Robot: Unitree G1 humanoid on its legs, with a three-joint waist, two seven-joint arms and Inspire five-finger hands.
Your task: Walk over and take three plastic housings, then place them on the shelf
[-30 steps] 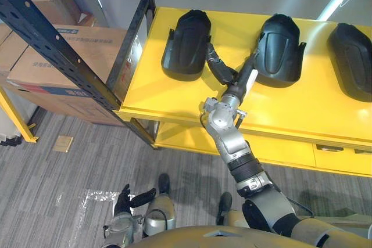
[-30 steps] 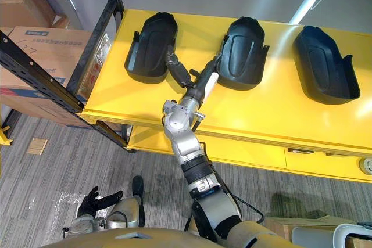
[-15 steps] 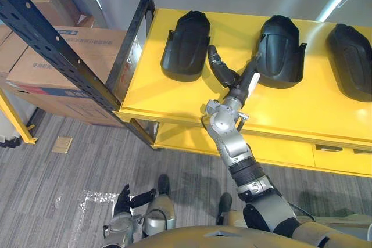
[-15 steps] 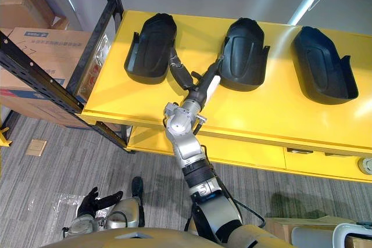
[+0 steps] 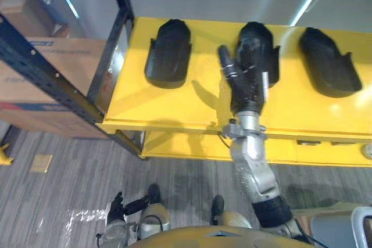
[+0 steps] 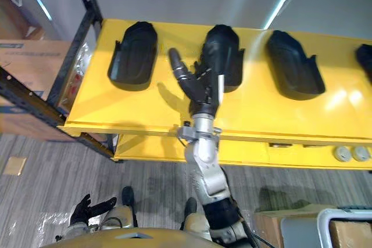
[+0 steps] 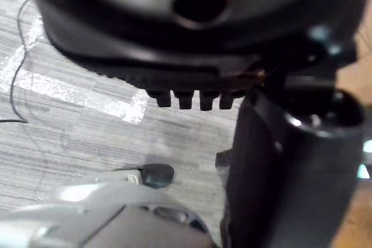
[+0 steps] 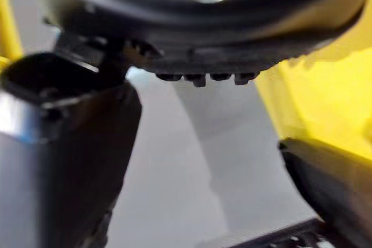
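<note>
four housings (image 5: 168, 53) on yellow table (image 5: 174, 105)
right hand (image 5: 247, 82) above table's second housing (image 6: 229, 47) from left, fingers straight and spread; left hand (image 5: 119, 204) low before table, fingers loose.

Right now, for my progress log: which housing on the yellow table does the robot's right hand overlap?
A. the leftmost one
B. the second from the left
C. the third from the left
B: the right hand, fingers straight, shows across the near part of the second housing from the left, while the leftmost housing sits apart from it.
</note>
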